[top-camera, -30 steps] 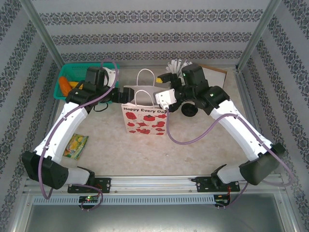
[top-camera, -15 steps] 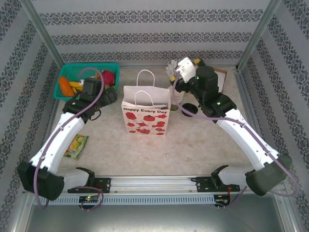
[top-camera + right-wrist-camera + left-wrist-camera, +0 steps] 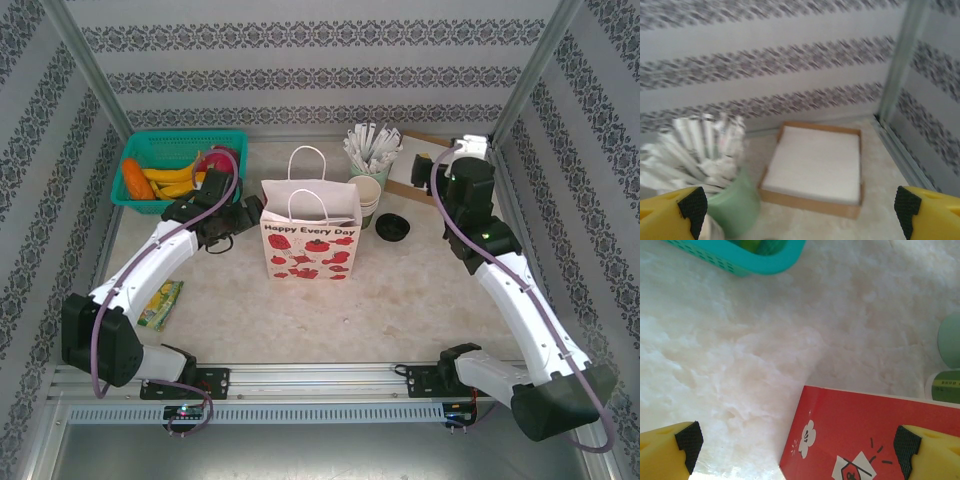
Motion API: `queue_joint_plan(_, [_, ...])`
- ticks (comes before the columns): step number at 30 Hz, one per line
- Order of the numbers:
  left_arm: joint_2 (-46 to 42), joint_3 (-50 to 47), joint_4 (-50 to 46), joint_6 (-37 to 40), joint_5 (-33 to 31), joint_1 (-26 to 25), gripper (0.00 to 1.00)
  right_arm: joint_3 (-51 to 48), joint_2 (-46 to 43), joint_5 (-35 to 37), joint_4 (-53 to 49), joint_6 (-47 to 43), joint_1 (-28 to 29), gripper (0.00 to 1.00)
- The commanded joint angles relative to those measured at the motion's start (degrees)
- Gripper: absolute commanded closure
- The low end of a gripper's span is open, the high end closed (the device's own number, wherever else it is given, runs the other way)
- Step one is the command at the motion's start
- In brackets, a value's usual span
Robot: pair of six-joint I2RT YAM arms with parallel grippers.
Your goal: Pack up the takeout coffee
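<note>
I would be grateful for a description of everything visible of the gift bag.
The gift bag is white paper with red flowers and "Happy Every Day" on its near face; the left wrist view shows a red side with white drawings. Two white loop handles rise from its open top. It stands upright mid-table, stacked paper cups just to its right. The open left claw faces it, not gripping.

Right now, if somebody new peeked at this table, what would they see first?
Probably the white gift bag with red pictures and "Happy Every Day" on it, standing upright in the middle of the table. Next, the teal basket in the far left corner with yellow bananas inside, and the white sticks fanning out of a green cup just beyond the bag's right side.
</note>
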Motion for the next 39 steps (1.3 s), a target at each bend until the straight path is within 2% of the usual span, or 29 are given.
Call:
queue_joint_plan(1, [1.2,-0.1,1.0,-1.7,1.8,-0.8,0.0,-3.6,-0.7,1.5,-2.1,5.8,-3.4,0.02])
queue_joint_plan(4, [0.7,0.7,-1.3,-0.3,-1.1,-0.3,0.0,-6.0,-0.2,2.5,-2.1,6.6,-5.4,0.02])
queue_joint_plan(8, [-1.3,1.4,-4.0,3.7,-5.1,2.9,0.0,-9.2,2.3,5.4,-2.5,7.5,-8.3,0.02])
queue_joint_plan(12, [-6.7,-3.0,-1.5,10.7,-19.4,5.2,0.0,-15.9,4.5,10.2,2.6,6.0,-9.7,0.02])
queue_joint_plan(13, [-7.9,-4.7,0.1,11.3,-22.8,6.2,0.0,-17.8,5.0,9.8,5.3,5.3,-10.0,0.02])
queue_joint_plan(16, [-8.5,-9.2,6.2,13.2,-33.7,8.0,0.0,-20.9,9.6,2.6,10.5,3.9,-11.0,0.02])
queue_joint_plan(18, [-6.6,-11.3,9.7,16.7,-41.5,8.7,0.0,-20.0,13.9,1.4,10.2,3.9,-11.0,0.02])
queue_joint_plan(20, [-4.6,-13.6,15.0,21.3,-46.0,10.5,0.0,-20.2,17.0,1.3,12.2,3.5,-11.0,0.02])
queue_joint_plan(22, [-2.8,-16.2,21.0,25.9,-43.3,14.3,0.0,-20.8,19.6,0.4,15.6,2.0,-11.0,0.02])
queue_joint_plan(25, [-0.5,-20.7,30.2,28.3,-28.5,21.5,0.0,-20.4,23.5,-2.0,19.4,-0.9,-11.1,0.02])
queue_joint_plan(28, [2.1,-26.4,40.6,29.5,-18.0,25.2,0.0,-19.6,25.1,-4.4,24.2,-3.4,-11.2,0.02])
queue_joint_plan(30, [4.1,-28.7,46.7,31.4,-10.9,26.3,0.0,-23.1,25.2,-5.8,34.9,-4.8,-11.2,0.02])
queue_joint_plan(34, [4.0,-32.2,55.9,34.6,-4.4,26.3,0.0,-26.4,24.5,-9.1,40.7,-7.2,-10.6,0.02])
queue_joint_plan(37, [2.5,-39.3,71.9,34.8,0.8,26.2,0.0,-34.3,22.1,-10.9,53.2,-8.0,-10.4,0.02])
queue_joint_plan(39, [3.3,-41.7,76.9,36.1,2.3,25.6,0.0,-38.9,23.3,-12.0,62.6,-8.5,-10.4,0.02])
